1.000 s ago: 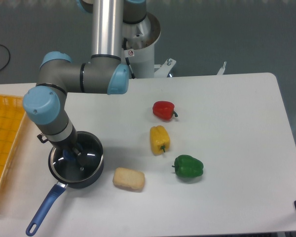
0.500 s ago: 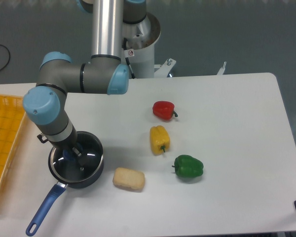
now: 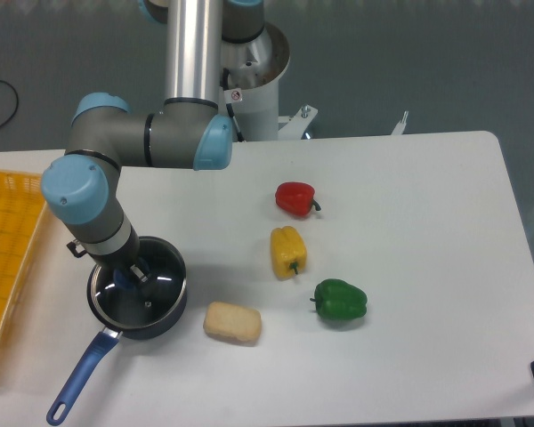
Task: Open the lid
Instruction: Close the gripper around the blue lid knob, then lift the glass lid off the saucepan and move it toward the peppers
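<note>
Since the lid (image 3: 141, 286) sat flat on the saucepan (image 3: 167, 313) at the table's (image 3: 409, 267) front-left, the gripper (image 3: 130, 277) came straight down on its blue knob (image 3: 124, 282), the only graspable point. Jaw state: couldn't tell, wrist blocked it. Peppers sat well apart.

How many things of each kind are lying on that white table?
Bell peppers: 3 (red bell pepper, yellow bell pepper, green bell pepper)
Dark saucepan with a long blue handle: 1
Round clear glass lid with a blue knob: 1
Pale yellow sponge-like block: 1
Yellow plastic basket: 1
Total: 7
</note>
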Tool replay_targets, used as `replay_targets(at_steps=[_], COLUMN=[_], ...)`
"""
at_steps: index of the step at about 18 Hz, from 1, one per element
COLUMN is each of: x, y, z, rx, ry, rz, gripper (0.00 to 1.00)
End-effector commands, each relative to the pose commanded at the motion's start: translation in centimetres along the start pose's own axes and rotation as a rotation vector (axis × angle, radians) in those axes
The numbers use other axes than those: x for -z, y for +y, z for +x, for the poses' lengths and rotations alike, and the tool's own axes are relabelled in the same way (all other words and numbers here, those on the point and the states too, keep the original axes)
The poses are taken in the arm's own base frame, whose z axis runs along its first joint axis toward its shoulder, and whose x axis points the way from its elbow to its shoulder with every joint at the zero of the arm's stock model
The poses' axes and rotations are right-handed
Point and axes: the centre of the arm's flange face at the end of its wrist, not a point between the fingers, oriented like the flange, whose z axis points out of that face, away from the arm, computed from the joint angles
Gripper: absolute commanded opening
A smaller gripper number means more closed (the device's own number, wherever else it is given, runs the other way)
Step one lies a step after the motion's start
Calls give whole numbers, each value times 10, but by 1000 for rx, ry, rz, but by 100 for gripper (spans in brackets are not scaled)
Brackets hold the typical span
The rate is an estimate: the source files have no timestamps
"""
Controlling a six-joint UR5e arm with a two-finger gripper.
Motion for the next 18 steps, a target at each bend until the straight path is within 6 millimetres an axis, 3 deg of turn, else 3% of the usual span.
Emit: replay_targets(at_steps=[9,18], x=[-1,3], y=[0,0], z=[0,0], rx=[2,2], ry=[1,-1], rz=[-1,5], gripper=[62,62])
